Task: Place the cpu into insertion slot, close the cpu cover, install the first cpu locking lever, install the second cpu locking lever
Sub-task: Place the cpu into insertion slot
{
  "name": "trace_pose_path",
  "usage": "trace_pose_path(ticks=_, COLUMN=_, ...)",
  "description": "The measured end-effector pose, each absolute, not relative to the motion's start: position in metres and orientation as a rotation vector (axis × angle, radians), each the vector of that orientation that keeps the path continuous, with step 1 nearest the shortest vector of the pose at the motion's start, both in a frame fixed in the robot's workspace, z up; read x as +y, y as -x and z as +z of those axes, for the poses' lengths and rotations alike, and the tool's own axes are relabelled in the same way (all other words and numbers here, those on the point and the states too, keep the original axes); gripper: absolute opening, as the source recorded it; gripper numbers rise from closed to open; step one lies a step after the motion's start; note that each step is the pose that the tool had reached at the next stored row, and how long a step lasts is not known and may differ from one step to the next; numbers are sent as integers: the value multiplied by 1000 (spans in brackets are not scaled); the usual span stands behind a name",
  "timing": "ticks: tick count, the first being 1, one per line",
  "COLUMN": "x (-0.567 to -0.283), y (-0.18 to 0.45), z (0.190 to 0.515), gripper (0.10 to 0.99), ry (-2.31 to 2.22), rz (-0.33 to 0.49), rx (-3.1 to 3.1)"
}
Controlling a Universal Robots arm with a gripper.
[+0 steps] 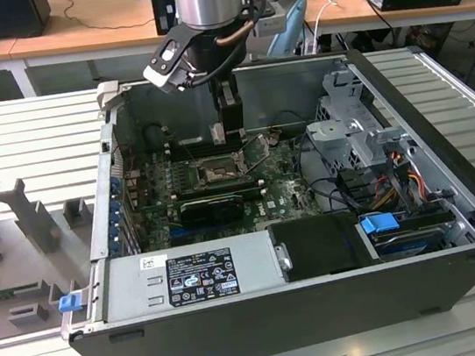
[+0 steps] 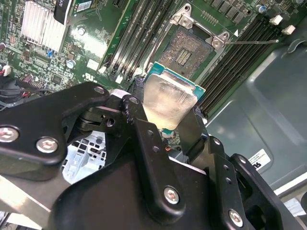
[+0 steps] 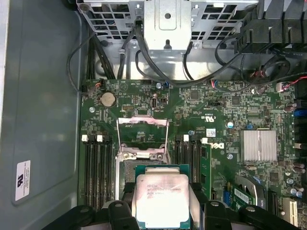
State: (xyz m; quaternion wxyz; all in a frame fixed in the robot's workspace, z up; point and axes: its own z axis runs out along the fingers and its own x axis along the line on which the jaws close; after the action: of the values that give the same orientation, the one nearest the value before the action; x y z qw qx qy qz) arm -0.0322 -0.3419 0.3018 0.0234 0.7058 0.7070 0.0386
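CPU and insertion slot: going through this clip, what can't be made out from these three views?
- The cpu: lower edge hidden by the gripper in the second wrist view; underside faces away in both wrist views.
- The insertion slot: open to the second wrist view, but mostly covered by the cpu in the first wrist view.
- Exterior view: the gripper's height above the slot is too small to judge.

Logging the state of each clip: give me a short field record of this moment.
gripper: shut on the cpu
cpu: held by its edges over the board, metal face showing, not seated
insertion slot: open, contacts exposed, nothing in it
cpu cover: raised open, off the slot
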Motion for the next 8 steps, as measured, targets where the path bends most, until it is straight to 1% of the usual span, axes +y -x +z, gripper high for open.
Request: trace_pose_path(ticks=8, x=-342, y=32, z=295, gripper=529, ry=-2185, rz=119, rx=2188)
